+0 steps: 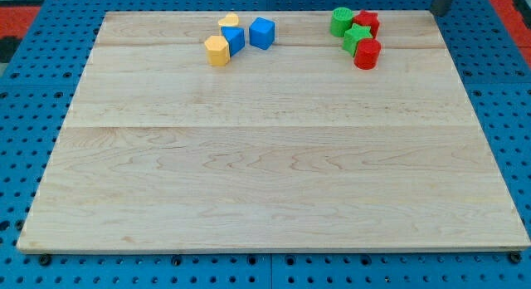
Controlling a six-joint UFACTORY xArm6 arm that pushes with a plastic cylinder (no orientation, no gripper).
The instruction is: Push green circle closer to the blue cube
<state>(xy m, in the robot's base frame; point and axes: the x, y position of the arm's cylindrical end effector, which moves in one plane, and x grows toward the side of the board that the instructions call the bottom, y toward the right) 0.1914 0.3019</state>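
Note:
The green circle [340, 22] stands near the view's top, right of centre, touching a red star [366, 23]. The blue cube [262, 33] stands about a hundred pixels to its left. My tip [441, 11] shows at the view's top right corner, beyond the board's far edge. It is well right of the green circle and touches no block.
A green star [357, 38] and a red cylinder [367, 54] sit just below the green circle. A second blue block [233, 40], a yellow heart [230, 22] and a yellow hexagon [216, 51] cluster left of the blue cube. The wooden board [274, 173] lies on a blue pegboard.

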